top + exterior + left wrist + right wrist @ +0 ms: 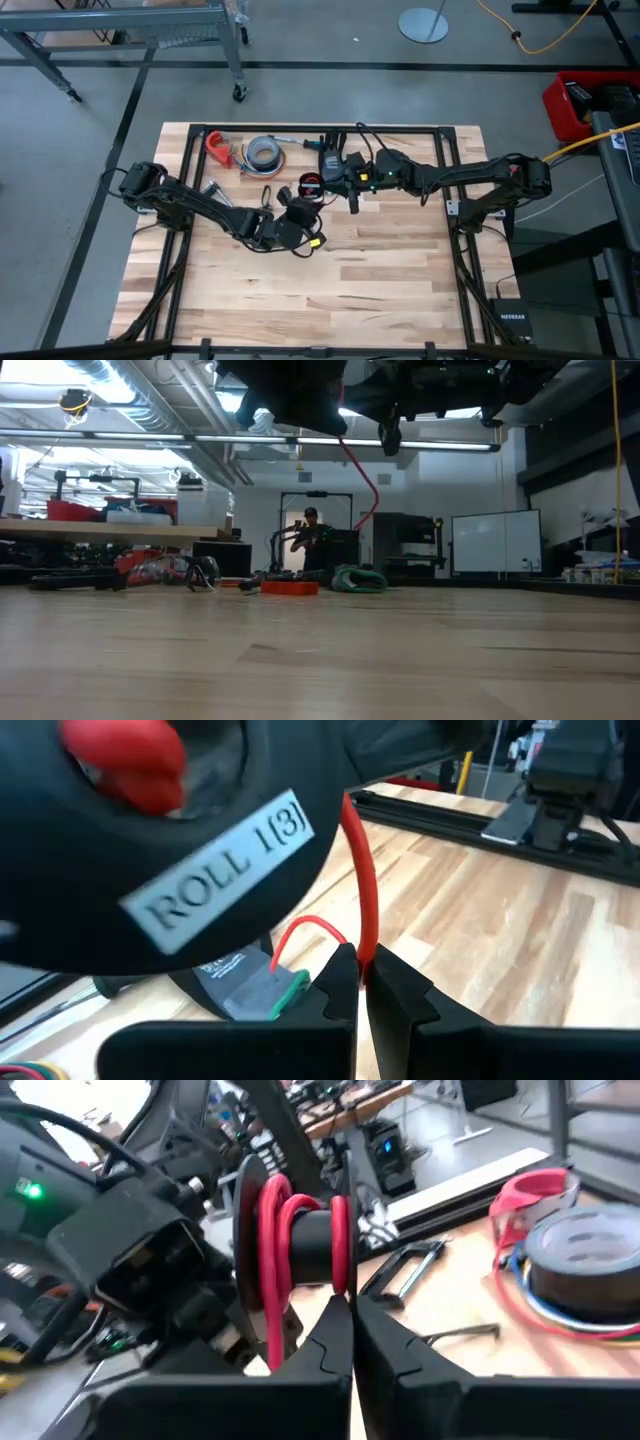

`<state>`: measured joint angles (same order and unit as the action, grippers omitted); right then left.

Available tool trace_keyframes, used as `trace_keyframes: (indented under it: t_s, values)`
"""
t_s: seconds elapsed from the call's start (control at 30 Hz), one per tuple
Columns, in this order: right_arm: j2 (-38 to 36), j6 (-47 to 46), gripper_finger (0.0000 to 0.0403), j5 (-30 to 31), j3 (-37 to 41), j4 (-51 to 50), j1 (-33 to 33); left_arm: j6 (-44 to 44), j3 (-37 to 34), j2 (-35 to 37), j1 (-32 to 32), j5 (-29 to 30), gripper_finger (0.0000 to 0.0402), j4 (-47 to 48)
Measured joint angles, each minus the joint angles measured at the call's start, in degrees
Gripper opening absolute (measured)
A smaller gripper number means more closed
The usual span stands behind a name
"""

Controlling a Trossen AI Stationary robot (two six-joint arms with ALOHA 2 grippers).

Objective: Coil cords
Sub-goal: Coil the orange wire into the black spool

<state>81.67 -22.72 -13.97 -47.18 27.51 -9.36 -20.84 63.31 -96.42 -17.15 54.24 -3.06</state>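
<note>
Both arms meet mid-worktop, raised off the pale wooden plank worktop. Left claw is closed tight, pinching a thin red wire cord. That cord runs up to a black plastic spool labelled ROLL 1(3), w/ red turns wound round its core. Right claw is closed too, tips right at the spool's rim; can't tell if it actually grips anything. Far left: grey tape roll beside a red clamp. A person stands far back in the room.
</note>
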Motion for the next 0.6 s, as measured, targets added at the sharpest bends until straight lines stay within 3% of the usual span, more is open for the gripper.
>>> trace_keyframes:
  t_s: [0.4, 0.6]
  values:
    - [-0.5, 0.0, 0.0001, -12.3, 0.0, -4.2, -0.8, -0.5, 0.0, 0.0, -2.4, 0.4, 0.0001, 5.9]
    - [-0.5, -1.2, 0.0001, -17.7, 0.0, -5.1, -0.8, -1.1, 0.0, 0.0, -2.2, -4.0, 0.0023, 5.8]
